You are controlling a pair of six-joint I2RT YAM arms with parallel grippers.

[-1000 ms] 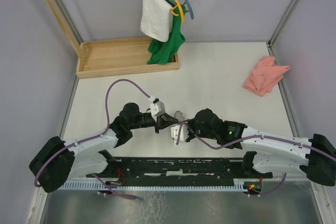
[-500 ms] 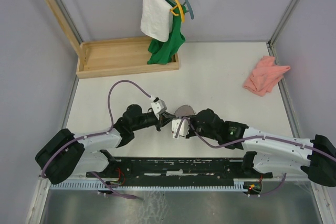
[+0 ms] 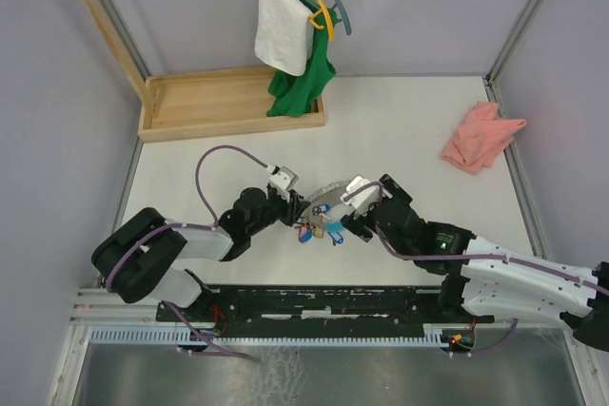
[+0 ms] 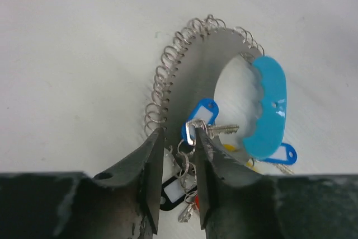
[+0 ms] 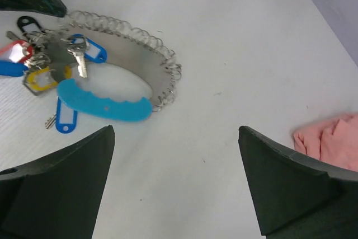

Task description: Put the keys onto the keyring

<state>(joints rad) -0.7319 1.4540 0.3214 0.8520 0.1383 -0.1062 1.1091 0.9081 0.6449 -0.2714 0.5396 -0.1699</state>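
Note:
The keyring (image 4: 196, 76) is a flat metal crescent edged with small wire rings and a blue handle (image 4: 268, 104), and it lies on the white table. A bunch of tagged keys lies at its end. One silver key has a blue tag (image 4: 202, 113), another a red tag (image 5: 14, 51). Black (image 4: 173, 191), yellow (image 5: 42, 76) and a second blue tag (image 5: 66, 121) lie with them. My left gripper (image 4: 179, 132) stands slightly open over the bunch, with small rings lying loose between its fingers. My right gripper (image 5: 176, 183) is wide open over bare table, right of the keyring (image 3: 322, 194).
A pink cloth (image 3: 481, 137) lies at the far right. A wooden tray (image 3: 228, 102) sits at the back left. Beside the tray, hangers carry a white towel (image 3: 284, 35) and a green garment (image 3: 303, 83).
The keyring and keys, held up between both grippers a second ago, now lie on the table. My right gripper has opened wide and drawn back right. My left gripper has opened a little.

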